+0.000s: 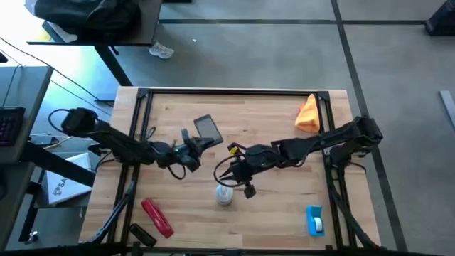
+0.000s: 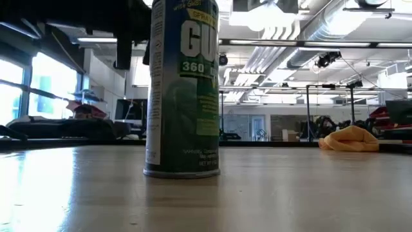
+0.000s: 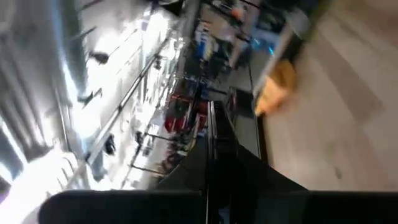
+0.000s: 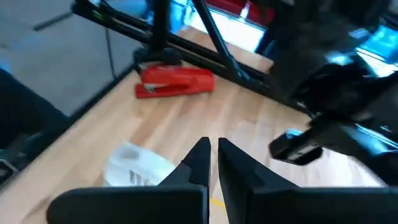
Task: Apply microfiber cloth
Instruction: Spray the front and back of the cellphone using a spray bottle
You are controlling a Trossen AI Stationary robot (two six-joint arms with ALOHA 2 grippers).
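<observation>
Your orange cloth [image 1: 308,114] lay bunched at the table's [image 1: 270,114] far right corner, well apart from both arms. Your right gripper [image 1: 242,179] hung near the middle, just beside the spray can [image 1: 225,194], fingers nearly together and empty. The left gripper [image 1: 190,146] held the dark phone [image 1: 208,129] clamped. Had you swung right carelessly, you risked toppling the can.

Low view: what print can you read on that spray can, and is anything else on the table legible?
"GU": large white letters on the spray can, cut off at the can's edge.
"360": below them.
"SPRAY": partly legible near the top.
Small print near the can's base: too blurred.
Nothing else legible.
</observation>
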